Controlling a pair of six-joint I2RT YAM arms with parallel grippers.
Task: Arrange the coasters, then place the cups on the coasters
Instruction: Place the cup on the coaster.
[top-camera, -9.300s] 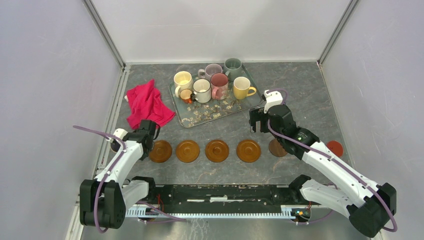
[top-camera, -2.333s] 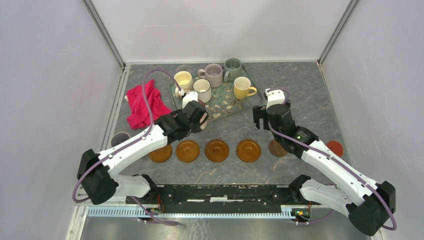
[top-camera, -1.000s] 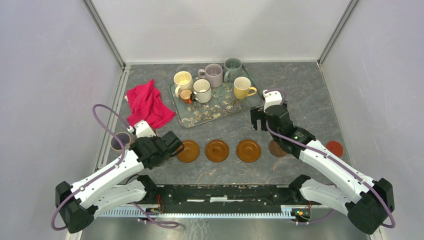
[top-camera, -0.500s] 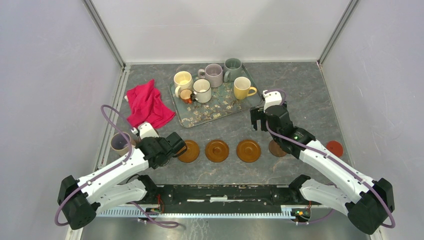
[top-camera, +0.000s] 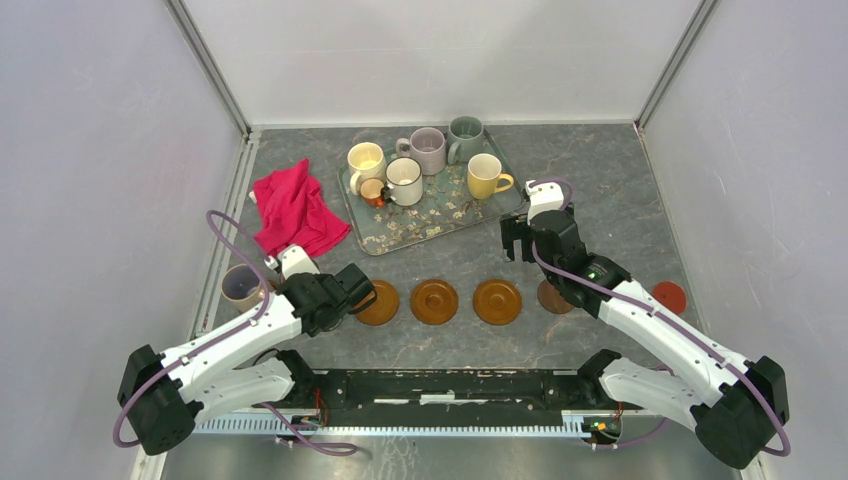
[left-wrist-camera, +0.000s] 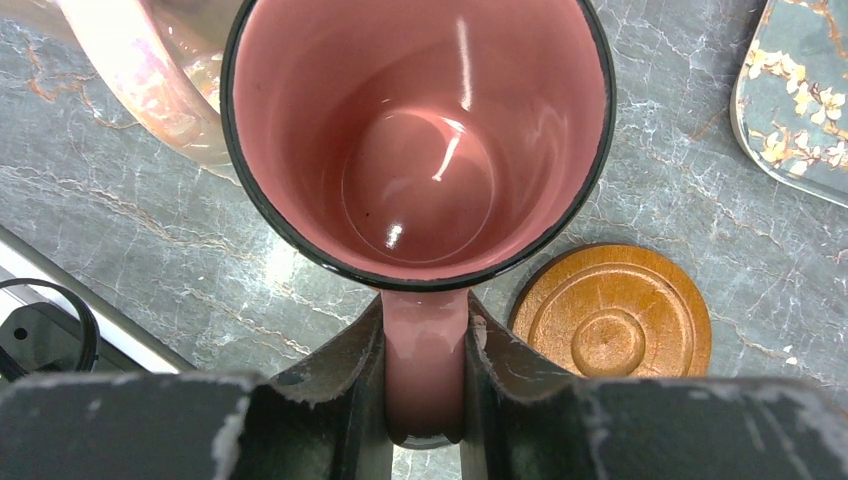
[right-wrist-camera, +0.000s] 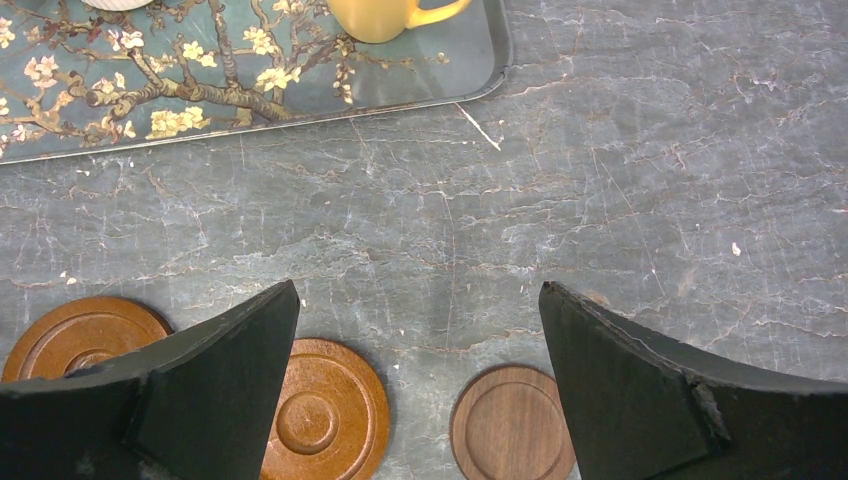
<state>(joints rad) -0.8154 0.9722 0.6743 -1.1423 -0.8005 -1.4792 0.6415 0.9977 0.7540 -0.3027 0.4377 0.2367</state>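
My left jaws clamp the handle of the pink mug (left-wrist-camera: 415, 140), an orange-brown coaster (left-wrist-camera: 610, 310) just beside. My right jaws gape, empty.

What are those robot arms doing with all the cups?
The left gripper is shut on the handle of a pink mug, holding it at the left end of a row of coasters on the table. Another mug stands just to its left. The right gripper hangs open near the flowery tray, holding nothing. Six more cups wait on that tray, and the coasters in view are bare.
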